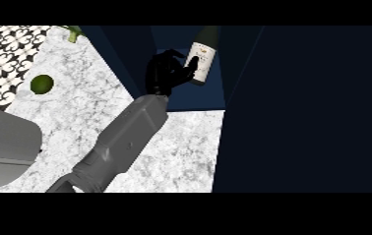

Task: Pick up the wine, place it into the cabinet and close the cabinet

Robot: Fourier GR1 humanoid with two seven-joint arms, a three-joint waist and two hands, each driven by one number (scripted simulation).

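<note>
1. Dark glass wine bottle with a white label (201, 62): held in my black hand (166, 74), tilted, neck pointing up and slightly right.
2. Fingers (187, 68) and thumb curl round the bottle's lower body from the left; the label faces the view and stays mostly uncovered.
3. Which arm this is I cannot tell for sure. The grey forearm (120, 145) comes in from the lower left and runs diagonally up to the hand, so I take it for my left.
4. Bottle sits inside the opening of the dark navy cabinet (185, 99), above its blue floor. Whether the base touches the floor is hidden by my hand.
5. Open navy cabinet door (298, 111) fills the right part of the view as one tall dark panel, just beside the bottle.
6. White-and-grey marbled counter top (80, 106) spreads left of and below the cabinet.
7. Small round green fruit (42, 83) lies on the counter at far left, well apart from my hand.
8. Black-and-white patterned floor tile (18, 52) shows at upper left, beyond the counter's edge.
</note>
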